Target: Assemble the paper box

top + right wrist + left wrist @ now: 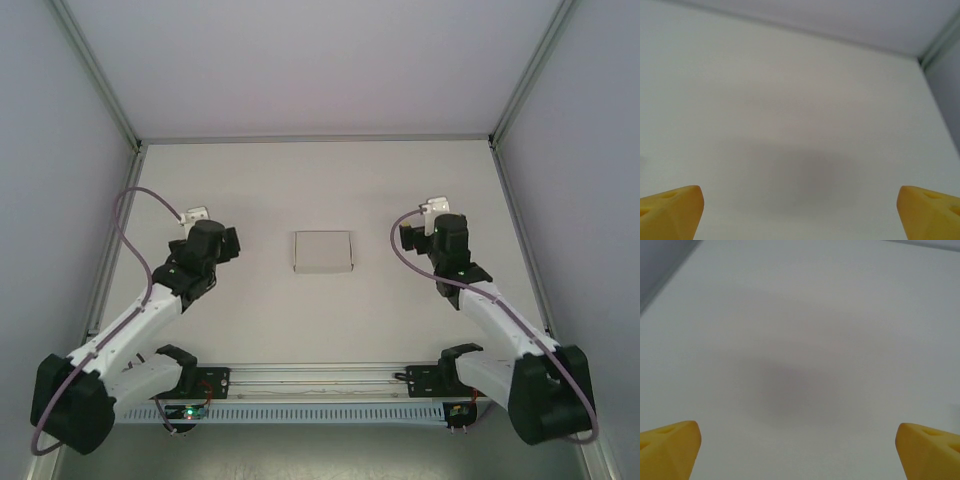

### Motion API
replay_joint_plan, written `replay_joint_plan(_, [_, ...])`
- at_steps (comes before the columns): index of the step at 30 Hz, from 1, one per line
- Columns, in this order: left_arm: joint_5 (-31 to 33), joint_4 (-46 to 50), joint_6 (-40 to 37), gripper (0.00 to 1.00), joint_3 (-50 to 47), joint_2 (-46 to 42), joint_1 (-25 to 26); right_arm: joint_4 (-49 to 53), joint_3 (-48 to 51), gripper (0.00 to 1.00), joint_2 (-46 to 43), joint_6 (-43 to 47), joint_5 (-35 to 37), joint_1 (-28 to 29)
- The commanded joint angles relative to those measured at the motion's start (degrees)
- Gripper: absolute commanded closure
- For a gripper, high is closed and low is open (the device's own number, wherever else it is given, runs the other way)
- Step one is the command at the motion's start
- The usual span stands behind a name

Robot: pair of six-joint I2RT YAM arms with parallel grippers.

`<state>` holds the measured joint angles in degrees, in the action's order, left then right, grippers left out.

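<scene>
We see a white rectangular card paper box (323,252) on the matte desk (330,190); yellow wedge-shaped left fingers (667,450) at nine o'clock, right fingers (670,212) at three, both spread, empty.

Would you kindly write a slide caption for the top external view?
White paper box rests on the table, left gripper and right gripper flanking it, neither touching.

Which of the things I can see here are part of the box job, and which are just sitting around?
Part of the job: the paper box, white, mid-table between the arms; the left gripper and right gripper, both open, holding nothing.
Just there: the table; the grey walls; the purple cables; the rail by the arm bases.
</scene>
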<state>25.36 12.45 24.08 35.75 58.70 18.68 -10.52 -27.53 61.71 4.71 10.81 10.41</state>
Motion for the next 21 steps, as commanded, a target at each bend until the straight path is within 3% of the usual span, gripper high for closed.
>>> replay_joint_plan(1, [-1.25,-16.78,-10.01,0.00,-3.58,3.28,-5.26,-20.59,5.99,0.02,2.29,-1.99,-2.41,-2.89])
replay_joint_plan(3, [-1.36,-27.06,-14.90,0.00,-6.71,6.67,-6.66,-36.01,12.66,0.02,4.64,-3.69,-3.79,-5.13])
replay_joint_plan(6, [-2.54,-32.05,-15.73,0.00,-7.43,9.16,-8.67,-54.14,18.92,0.02,9.30,-4.28,-4.64,-7.74])
replay_joint_plan(10, [-6.06,-47.25,-19.07,0.00,-13.57,11.26,-10.00,-60.76,20.67,0.02,13.99,-6.91,-12.22,-12.10])
replay_joint_plan(12, [-8.23,-47.19,-20.63,0.00,-13.84,11.79,-10.58,-63.08,20.16,0.02,17.58,-6.37,-18.07,-13.38])
replay_joint_plan(15, [-7.66,-56.93,-22.80,0.00,-17.15,17.16,-11.20,-70.57,16.24,0.02,29.69,-6.29,-25.32,-13.27])
replay_joint_plan(16, [-7.41,-64.17,-24.29,0.00,-18.58,19.85,-11.40,-64.60,14.87,0.02,27.45,-6.54,-26.02,-14.62])
replay_joint_plan(17, [-7.41,-64.88,-25.17,0.00,-19.02,20.21,-11.21,-54.34,12.73,0.02,23.85,-6.17,-25.55,-15.44])
replay_joint_plan(18, [-8.77,-66.57,-24.58,0.00,-19.34,21.43,-12.08,-51.47,11.67,0.02,24.38,-6.29,-23.44,-14.92])
replay_joint_plan(20, [-11.00,-71.84,-23.78,0.00,-18.91,28.50,-13.70,-55.72,11.62,0.02,27.08,-5.94,-20.83,-12.95])
replay_joint_plan(21, [-11.71,-78.28,-25.02,0.00,-17.81,33.97,-14.01,-50.58,9.46,0.02,25.31,-5.08,-21.05,-13.14])
